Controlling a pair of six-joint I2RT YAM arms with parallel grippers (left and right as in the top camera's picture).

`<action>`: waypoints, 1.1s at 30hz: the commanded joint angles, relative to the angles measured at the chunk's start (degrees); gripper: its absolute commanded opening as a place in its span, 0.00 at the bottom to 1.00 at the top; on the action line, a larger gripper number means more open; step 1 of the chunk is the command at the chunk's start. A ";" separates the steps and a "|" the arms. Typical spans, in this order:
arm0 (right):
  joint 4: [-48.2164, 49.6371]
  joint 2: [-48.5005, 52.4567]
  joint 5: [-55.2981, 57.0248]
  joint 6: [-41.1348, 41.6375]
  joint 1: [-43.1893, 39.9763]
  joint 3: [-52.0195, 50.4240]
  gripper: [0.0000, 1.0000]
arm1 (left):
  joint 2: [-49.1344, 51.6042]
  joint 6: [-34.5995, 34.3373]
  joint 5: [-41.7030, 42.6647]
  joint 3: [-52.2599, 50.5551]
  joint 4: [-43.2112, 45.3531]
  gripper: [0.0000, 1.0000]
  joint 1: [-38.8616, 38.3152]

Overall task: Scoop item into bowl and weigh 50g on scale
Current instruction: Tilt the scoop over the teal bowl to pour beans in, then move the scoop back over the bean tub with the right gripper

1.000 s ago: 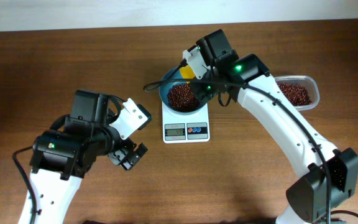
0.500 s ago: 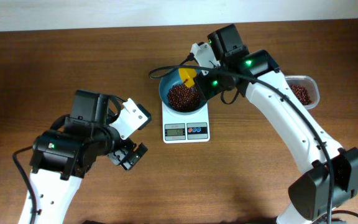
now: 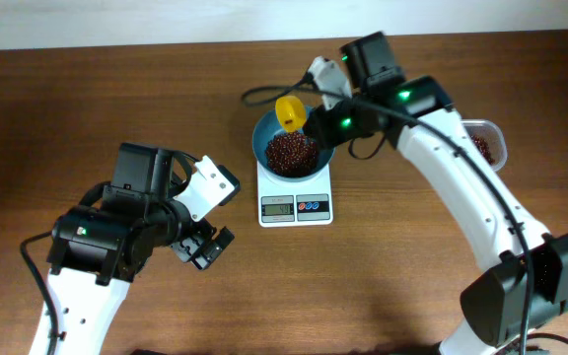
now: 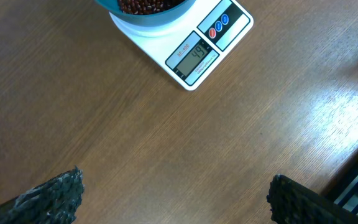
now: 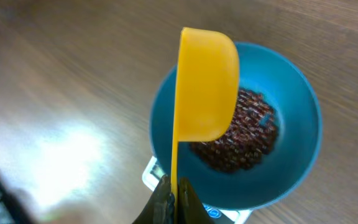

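The teal-blue bowl (image 3: 292, 150) stands on the white scale (image 3: 295, 206) and holds a heap of dark red-brown beans (image 3: 290, 152). In the right wrist view the bowl (image 5: 291, 174) and beans (image 5: 244, 140) lie below a yellow scoop (image 5: 205, 84), turned on its side. My right gripper (image 5: 174, 198) is shut on the scoop's thin handle. From overhead the scoop (image 3: 291, 111) hangs over the bowl's far-left rim. My left gripper (image 3: 203, 247) is open over bare wood, left of the scale (image 4: 191, 53), nothing between its fingers.
A clear plastic tub (image 3: 486, 143) with more beans sits at the right, partly behind my right arm. A black cable (image 3: 264, 94) loops behind the bowl. The table's far edge meets a white wall.
My right gripper has lifted the scoop out of the bowl and swung it back and left, above the bowl's far rim. The left arm has not moved.
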 commanded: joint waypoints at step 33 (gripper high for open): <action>1.20 1.05 3.72 -13.90 -2.99 1.44 0.04 | 0.28 1.09 -0.02 1.03 0.07 0.99 0.35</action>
